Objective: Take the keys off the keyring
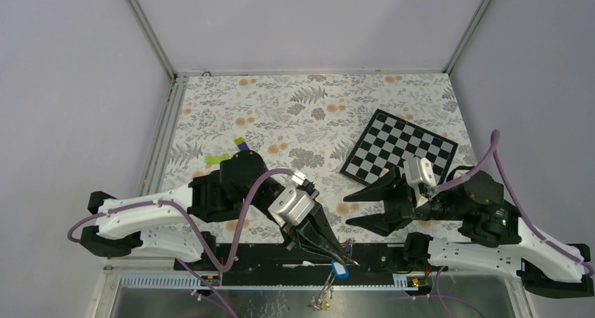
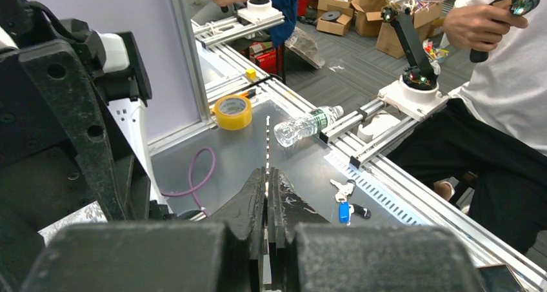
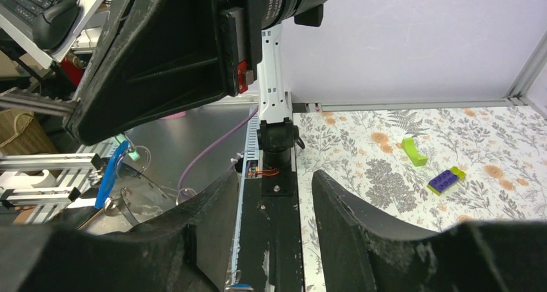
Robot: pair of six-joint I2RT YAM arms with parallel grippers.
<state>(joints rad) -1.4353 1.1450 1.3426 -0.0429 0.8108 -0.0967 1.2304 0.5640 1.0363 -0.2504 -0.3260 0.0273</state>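
Observation:
My left gripper [image 1: 349, 262] reaches past the table's near edge over a metal surface. In the left wrist view it [image 2: 268, 173] is shut on a key [image 2: 267, 144], which shows edge-on as a thin strip sticking out between the jaws. A blue-headed key [image 1: 340, 271] sits just under the fingertips, and silver keys [image 1: 323, 302] lie lower down. The left wrist view shows silver keys [image 2: 342, 189], the blue one [image 2: 344, 211] and a black one together; I cannot tell whether they hang or lie. My right gripper [image 1: 346, 209] is open and empty to the right, also shown in its own view [image 3: 276, 176].
A checkerboard [image 1: 400, 149] lies at the back right. A purple-and-green block [image 1: 242, 144] and a green piece [image 1: 217, 159] lie behind the left arm. Beyond the table edge are a yellow tape roll [image 2: 233, 111], a water bottle [image 2: 306, 126] and a person [image 2: 503, 79].

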